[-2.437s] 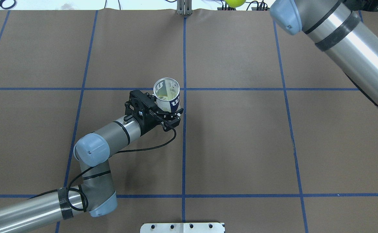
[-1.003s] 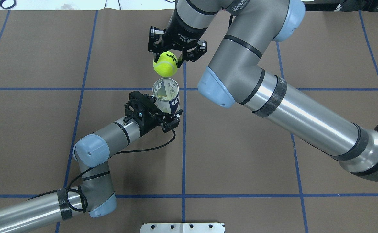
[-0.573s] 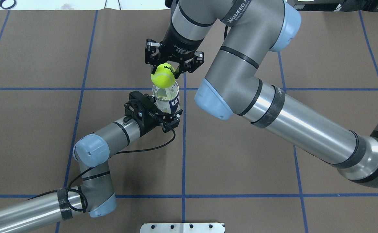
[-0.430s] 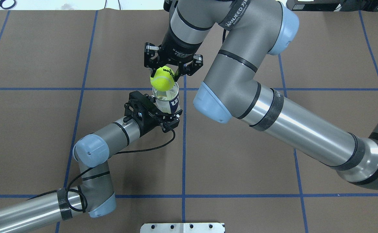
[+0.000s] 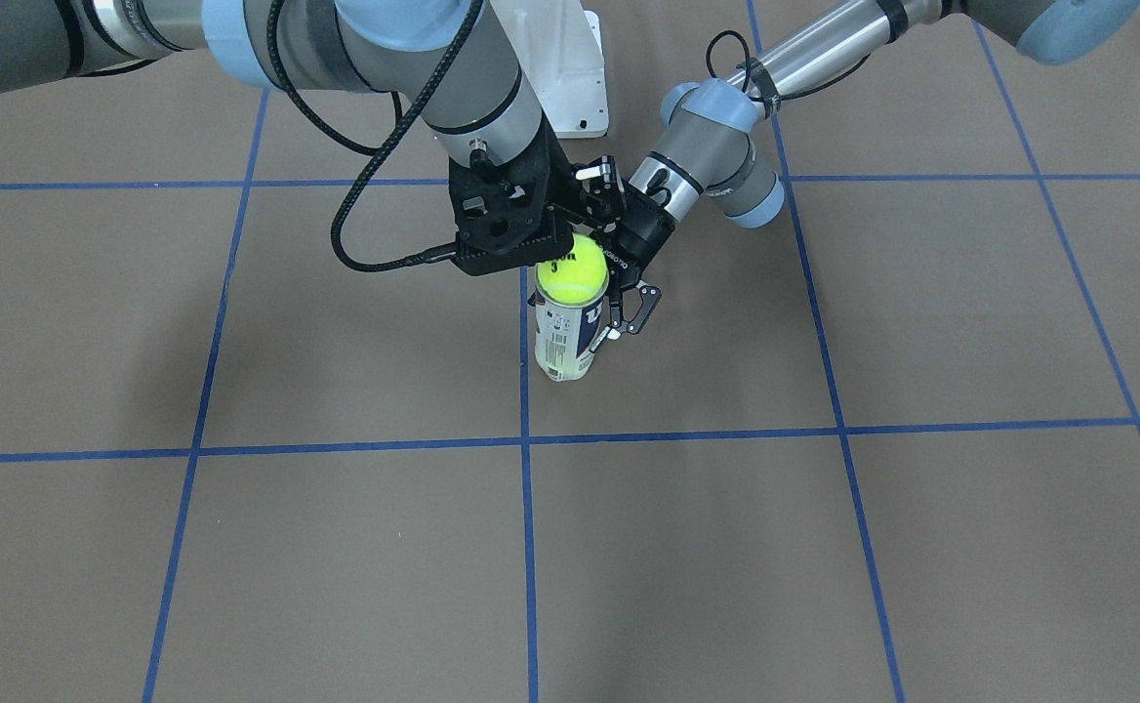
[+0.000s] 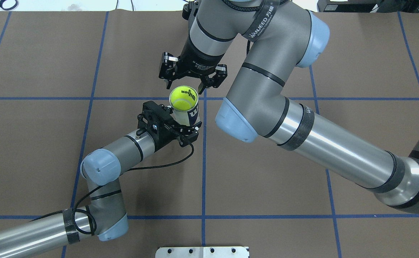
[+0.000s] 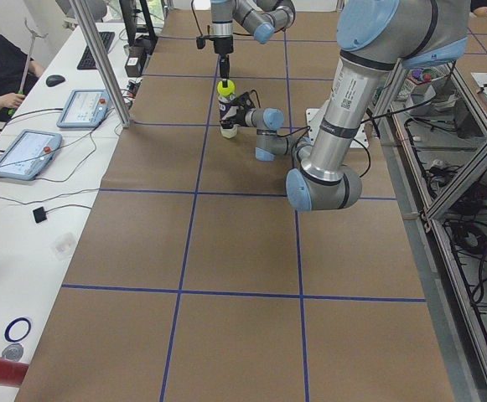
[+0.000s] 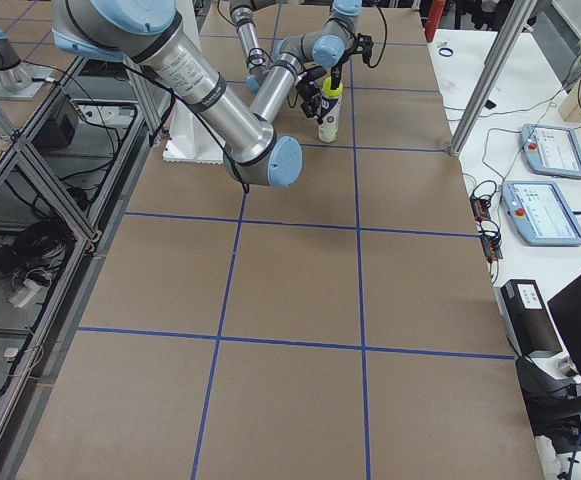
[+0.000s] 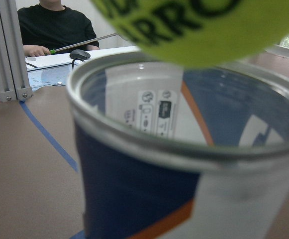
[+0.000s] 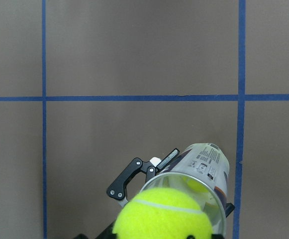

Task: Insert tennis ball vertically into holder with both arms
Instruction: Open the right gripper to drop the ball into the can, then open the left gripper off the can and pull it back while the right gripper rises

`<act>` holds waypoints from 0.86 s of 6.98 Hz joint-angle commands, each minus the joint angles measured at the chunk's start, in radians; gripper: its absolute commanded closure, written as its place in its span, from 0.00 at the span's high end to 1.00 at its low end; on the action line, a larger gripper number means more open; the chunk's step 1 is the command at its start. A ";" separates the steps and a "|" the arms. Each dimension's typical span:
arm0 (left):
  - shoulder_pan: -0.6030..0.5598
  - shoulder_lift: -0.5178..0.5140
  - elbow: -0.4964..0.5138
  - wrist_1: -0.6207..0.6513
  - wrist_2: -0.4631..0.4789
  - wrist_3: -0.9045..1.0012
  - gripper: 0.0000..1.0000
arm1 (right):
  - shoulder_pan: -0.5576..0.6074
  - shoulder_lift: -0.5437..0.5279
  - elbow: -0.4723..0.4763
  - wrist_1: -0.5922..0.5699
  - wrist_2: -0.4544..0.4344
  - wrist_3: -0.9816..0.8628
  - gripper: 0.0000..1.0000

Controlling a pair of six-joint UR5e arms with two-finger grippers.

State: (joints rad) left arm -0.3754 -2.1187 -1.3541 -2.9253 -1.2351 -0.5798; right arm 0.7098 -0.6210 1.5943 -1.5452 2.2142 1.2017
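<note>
1. The right gripper (image 6: 193, 83) sits just above centre in the overhead view, its fingers (image 6: 168, 81) spread apart on either side of the tennis ball (image 6: 183, 99) and clear of it, holding nothing. The wrist points straight down, and the right arm (image 6: 324, 139) sweeps in from the right edge of that view with its elbow bent over the middle.
2. The left gripper (image 6: 180, 123) sits open sideways around the lower body of the holder (image 5: 564, 337), one finger on each side. Its wrist lies low and level, and the left arm (image 6: 102, 168) folds back toward the lower left corner of the overhead view.
3. The holder stands upright on the table (image 6: 267, 186), just left of the central blue line in the overhead view. The ball sits in its silver rim, with its upper half above the can in the front-facing view.
4. In the front-facing view the right wrist and its camera mount partly cover the right gripper's fingers, and the holder's far side hides part of the left gripper.
5. The left wrist view shows the holder's rim (image 9: 149, 144) and label up close, with the ball's underside cut off at the top edge. In the right wrist view the ball fills the holder's mouth at the bottom edge; a second yellow shape shows inside the open mouth, too unclear to identify.
6. Count: two arms, two grippers, one holder, one ball clearly seen, and one white base plate (image 6: 202, 252) at the bottom edge of the overhead view.
</note>
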 commanded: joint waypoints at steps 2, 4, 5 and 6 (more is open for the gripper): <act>-0.002 0.003 -0.002 0.000 -0.001 0.000 0.99 | -0.001 0.001 0.029 -0.001 -0.001 -0.001 0.99; -0.002 0.008 -0.010 -0.002 -0.001 0.000 0.99 | -0.001 -0.011 0.030 0.000 -0.001 0.001 0.99; -0.002 0.008 -0.011 -0.002 -0.001 0.000 0.99 | -0.001 -0.013 0.030 0.001 -0.002 -0.001 0.99; -0.002 0.008 -0.011 -0.002 0.000 0.000 0.99 | -0.001 -0.011 0.032 -0.001 -0.002 -0.001 0.99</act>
State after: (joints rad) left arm -0.3776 -2.1112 -1.3643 -2.9268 -1.2361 -0.5800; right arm 0.7087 -0.6315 1.6248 -1.5452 2.2125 1.2017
